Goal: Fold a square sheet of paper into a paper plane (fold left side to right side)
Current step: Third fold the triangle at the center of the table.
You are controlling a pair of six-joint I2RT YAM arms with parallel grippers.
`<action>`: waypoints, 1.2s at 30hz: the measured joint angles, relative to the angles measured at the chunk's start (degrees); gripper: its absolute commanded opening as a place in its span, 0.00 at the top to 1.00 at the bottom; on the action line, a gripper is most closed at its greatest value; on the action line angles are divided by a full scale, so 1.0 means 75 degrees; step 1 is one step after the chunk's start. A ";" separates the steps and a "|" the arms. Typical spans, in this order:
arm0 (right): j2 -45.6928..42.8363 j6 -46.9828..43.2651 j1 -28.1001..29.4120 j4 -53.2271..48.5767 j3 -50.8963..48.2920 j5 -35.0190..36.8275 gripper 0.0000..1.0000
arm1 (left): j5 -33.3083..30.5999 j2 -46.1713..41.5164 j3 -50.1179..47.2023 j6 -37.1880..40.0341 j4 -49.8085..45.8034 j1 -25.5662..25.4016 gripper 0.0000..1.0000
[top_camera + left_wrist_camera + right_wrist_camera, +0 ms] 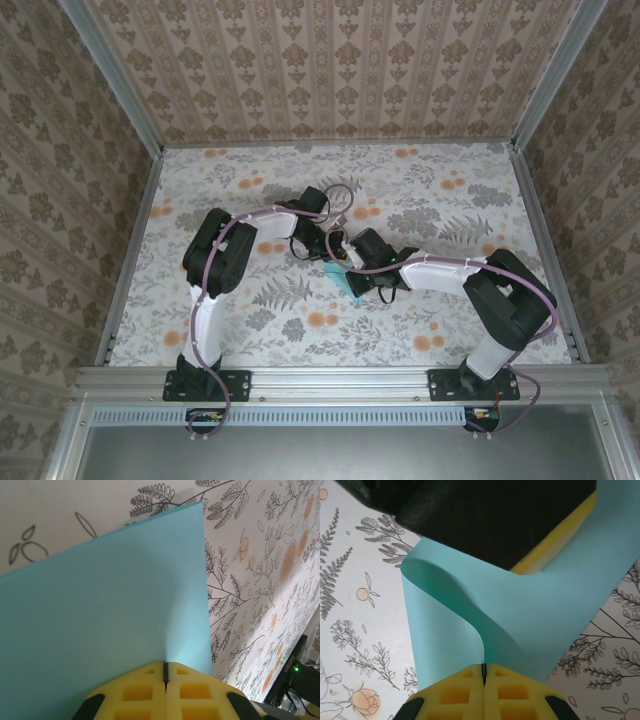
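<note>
1. Left arm (215, 265): we record it rising from its near-left base, elbow folded, forearm reaching right toward mid-table.
2. Left gripper (165, 672): yellow foam pads pressed together, pressing down on the square sheet of thin turquoise-blue paper (110, 620).
3. Right arm (505, 300): we record it rising from its near-right base, forearm reaching left.
4. Right gripper (483, 672): pads pressed together, pinching the same sheet, which curls away from them in a loose bend.
5. Sheet: bowed between the two grippers, near the table's middle.
6. Table covering (450, 200): pale surface printed with grey ferns and orange flowers.
7. Walls (330, 60): beige damask pattern on three sides.
8. Aluminium rail (340, 378): runs along the near edge.
</note>
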 measured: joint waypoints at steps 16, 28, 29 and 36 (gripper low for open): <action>0.0026 0.0163 -0.0029 0.0003 0.0015 0.0248 1.00 | 0.0006 0.0003 0.0000 0.0000 0.0003 0.0000 0.97; 0.0029 0.0172 -0.0029 -0.0023 0.0079 0.0376 1.00 | 0.0038 0.0017 0.0000 -0.0003 0.0026 0.0000 0.97; 0.0029 0.0172 -0.0029 -0.0023 0.0087 0.0399 1.00 | 0.0041 0.0020 0.0000 -0.0003 0.0029 0.0000 0.97; 0.0041 0.0172 -0.0064 -0.0050 0.0102 0.0428 1.00 | 0.0061 0.0026 0.0000 -0.0003 0.0032 -0.0003 0.97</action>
